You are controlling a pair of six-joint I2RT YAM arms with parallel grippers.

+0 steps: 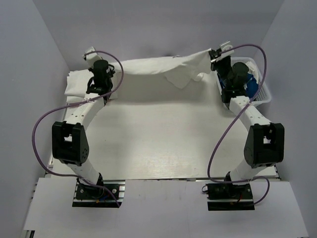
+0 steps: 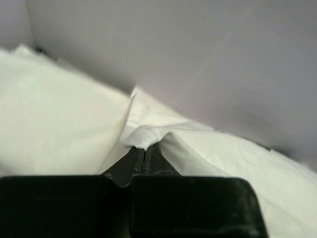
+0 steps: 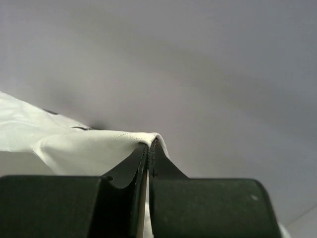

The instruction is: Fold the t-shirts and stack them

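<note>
Evidently limp and light, the white t-shirt [image 1: 148, 74] sags mid-span; left claw [image 2: 145, 149] and right claw [image 3: 149, 147] each clench an edge, seemingly the sensible hold.

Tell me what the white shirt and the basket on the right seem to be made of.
The white shirt looks like soft, matte cloth, maybe cotton: it sags and wrinkles. The basket looks like stiff white plastic, judging by its moulded lattice wall.

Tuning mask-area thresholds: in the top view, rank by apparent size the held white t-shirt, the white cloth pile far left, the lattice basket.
1. the held white t-shirt, clearly largest.
2-3. lattice basket and white cloth pile look alike; arms hide part of each, so no ranking.
</note>
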